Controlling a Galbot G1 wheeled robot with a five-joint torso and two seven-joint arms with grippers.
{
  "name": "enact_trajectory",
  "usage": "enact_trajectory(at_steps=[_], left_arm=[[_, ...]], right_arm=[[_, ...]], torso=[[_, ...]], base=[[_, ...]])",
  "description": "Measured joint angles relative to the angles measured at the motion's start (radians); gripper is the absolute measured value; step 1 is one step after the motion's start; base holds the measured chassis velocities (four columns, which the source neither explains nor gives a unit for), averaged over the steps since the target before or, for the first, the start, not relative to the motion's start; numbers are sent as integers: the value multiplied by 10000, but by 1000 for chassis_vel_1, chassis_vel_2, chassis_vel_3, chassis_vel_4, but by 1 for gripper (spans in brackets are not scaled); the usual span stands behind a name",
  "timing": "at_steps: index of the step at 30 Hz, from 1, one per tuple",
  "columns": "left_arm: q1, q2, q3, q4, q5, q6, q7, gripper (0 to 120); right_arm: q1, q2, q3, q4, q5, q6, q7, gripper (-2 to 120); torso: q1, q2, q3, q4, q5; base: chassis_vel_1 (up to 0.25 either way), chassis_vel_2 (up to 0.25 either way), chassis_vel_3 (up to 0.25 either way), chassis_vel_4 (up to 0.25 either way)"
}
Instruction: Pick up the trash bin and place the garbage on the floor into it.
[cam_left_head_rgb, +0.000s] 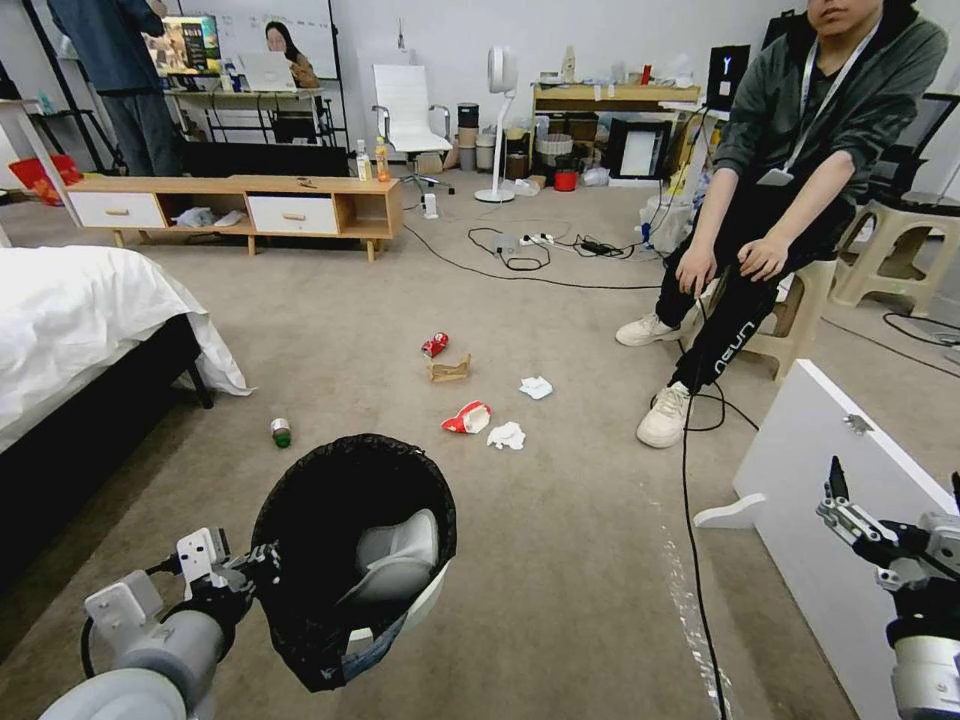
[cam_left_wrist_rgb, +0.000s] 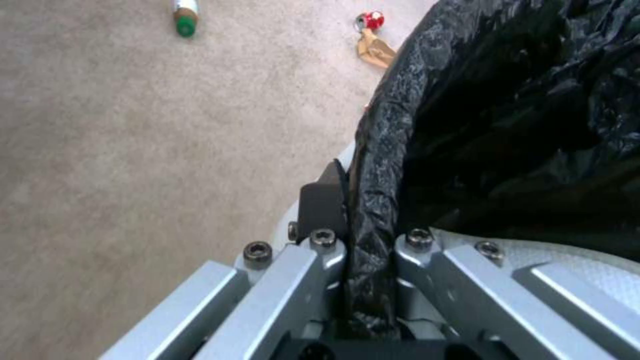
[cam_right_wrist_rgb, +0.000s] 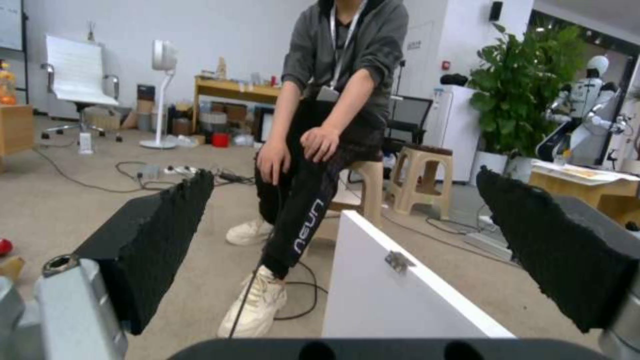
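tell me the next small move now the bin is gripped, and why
Probably carry the trash bin forward toward the nearest litter. The left gripper is clamped on its bagged rim, the right gripper hangs open and empty, and the red-and-white wrapper and tissue lie on the carpet just ahead of it.

My left gripper (cam_left_wrist_rgb: 370, 240): silver-grey metal linkages, dark hex-socket screws, one black finger pad (cam_left_wrist_rgb: 323, 202). My right gripper (cam_right_wrist_rgb: 347, 240): two black, rough-textured foam pads (cam_right_wrist_rgb: 167, 235), grey metal mount with a socket screw beside the pad.
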Motion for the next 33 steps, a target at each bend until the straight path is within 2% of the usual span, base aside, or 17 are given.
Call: enact_trajectory(at_steps=[33], left_arm=[[30, -21, -6, -30, 10, 0, 34, 3]], right_arm=[[-1, -1, 27, 22, -10, 68, 9, 100]], torso=[[0, -1, 0, 1, 1]], base=[[-119, 118, 118, -119]])
